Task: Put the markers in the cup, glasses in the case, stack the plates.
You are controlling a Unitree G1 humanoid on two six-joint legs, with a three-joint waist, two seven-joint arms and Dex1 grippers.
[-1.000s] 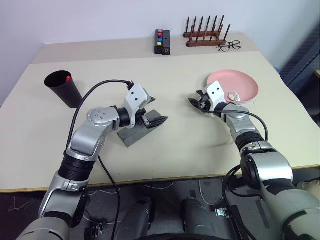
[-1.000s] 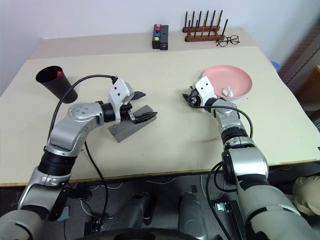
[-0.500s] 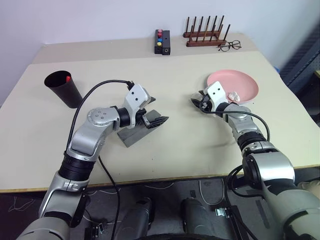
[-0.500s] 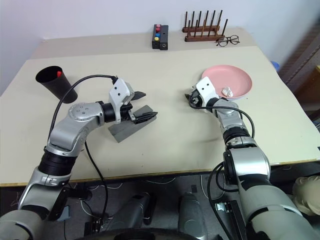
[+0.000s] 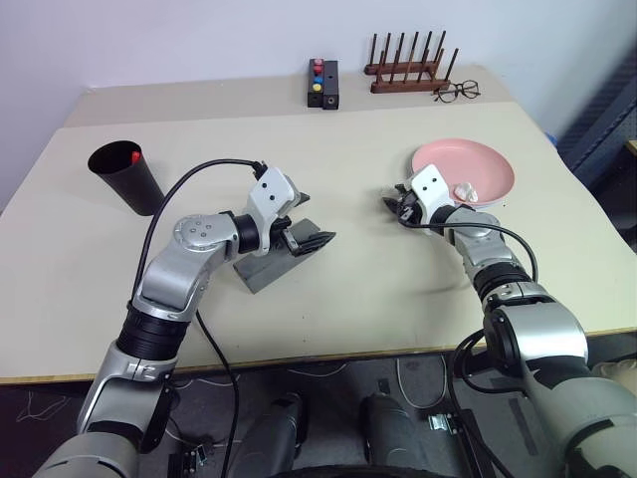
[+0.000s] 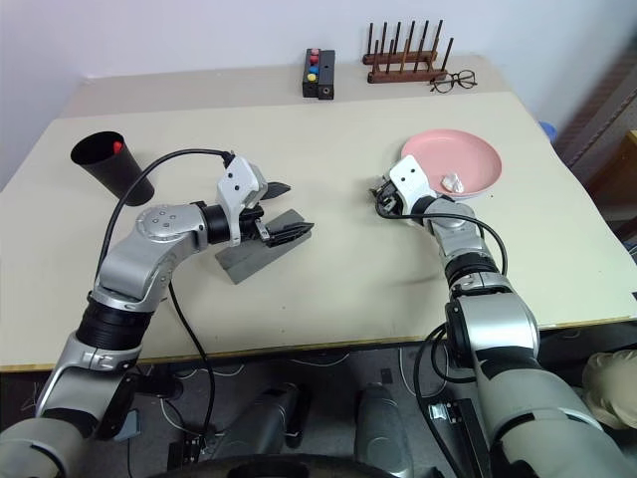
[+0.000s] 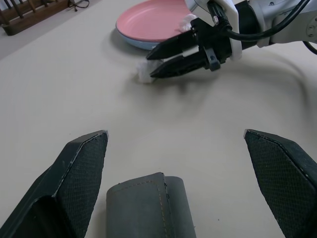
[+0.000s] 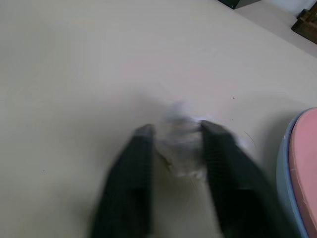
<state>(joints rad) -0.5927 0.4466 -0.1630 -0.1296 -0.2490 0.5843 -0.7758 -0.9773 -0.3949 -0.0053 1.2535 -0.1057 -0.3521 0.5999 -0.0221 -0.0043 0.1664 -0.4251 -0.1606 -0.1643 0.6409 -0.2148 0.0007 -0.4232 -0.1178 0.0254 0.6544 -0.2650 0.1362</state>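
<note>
Plates already stacked, pink plate (image 5: pixel 468 167) on blue, just behind my right hand (image 7: pixel 148 68), which is pinching a white crumpled scrap (image 8: pixel 182 144) on the counter (image 5: pixel 378 269). Looks like cleanup; next lift it clear. Left hand (image 5: pixel 311 221) spread over grey case (image 7: pixel 148 208).

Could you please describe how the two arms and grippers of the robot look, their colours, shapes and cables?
Both arms are built of rounded silver-grey metallic segments joined by black ribbed rings. Each wrist carries a white angular housing with small dark dots. The left gripper and the right gripper each have two black tapered fingers; their inner pads show a fine mesh texture. A thin black cable loops above each forearm to the wrist.
</note>
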